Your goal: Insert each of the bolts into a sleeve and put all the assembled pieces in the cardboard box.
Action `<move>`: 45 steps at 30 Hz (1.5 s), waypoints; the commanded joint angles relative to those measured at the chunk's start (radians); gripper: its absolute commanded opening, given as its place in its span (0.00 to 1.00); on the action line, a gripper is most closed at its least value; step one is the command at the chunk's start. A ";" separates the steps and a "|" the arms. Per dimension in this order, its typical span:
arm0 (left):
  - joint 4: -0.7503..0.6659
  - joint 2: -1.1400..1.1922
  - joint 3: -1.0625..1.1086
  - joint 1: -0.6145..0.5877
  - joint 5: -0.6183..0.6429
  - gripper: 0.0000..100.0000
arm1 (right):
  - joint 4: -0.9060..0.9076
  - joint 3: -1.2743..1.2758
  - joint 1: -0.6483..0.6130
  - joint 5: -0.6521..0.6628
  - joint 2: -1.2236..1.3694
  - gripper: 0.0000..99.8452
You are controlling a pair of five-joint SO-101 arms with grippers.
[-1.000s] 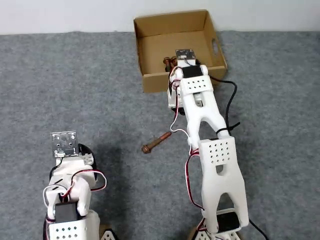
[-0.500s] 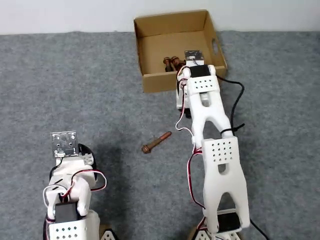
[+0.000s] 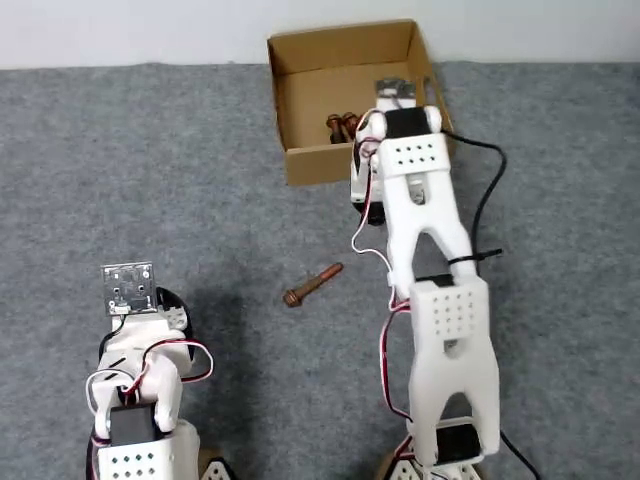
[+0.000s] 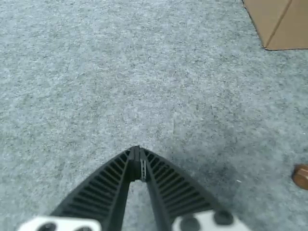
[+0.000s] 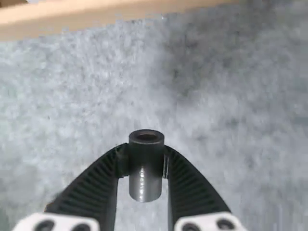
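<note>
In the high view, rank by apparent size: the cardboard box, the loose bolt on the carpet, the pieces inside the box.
1. cardboard box
2. loose bolt
3. pieces inside the box, though the right arm hides part of them, so second and third places are unsure.

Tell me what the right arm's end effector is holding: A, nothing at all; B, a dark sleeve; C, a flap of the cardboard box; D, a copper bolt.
B: in the right wrist view the right end effector is clamped on a dark sleeve, which stands upright with its open end on top.
</note>
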 commanded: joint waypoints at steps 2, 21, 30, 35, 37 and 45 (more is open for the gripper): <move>-0.011 0.000 -0.002 -0.005 -0.006 0.01 | 0.044 0.288 0.047 -0.075 -0.331 0.01; -0.011 0.000 -0.002 -0.005 -0.006 0.01 | -0.315 1.401 0.303 -0.115 -1.326 0.01; -0.011 0.000 -0.002 0.003 -0.006 0.01 | -0.418 1.781 0.366 -0.110 -1.871 0.01; 0.006 0.002 -0.002 0.038 -0.049 0.01 | -0.366 1.933 0.418 -0.098 -2.089 0.01; 0.006 0.002 -0.002 0.043 -0.064 0.01 | -0.343 1.985 0.423 -0.071 -2.166 0.01; 0.012 0.002 -0.002 0.101 -0.064 0.01 | -0.315 2.078 0.423 -0.037 -2.416 0.01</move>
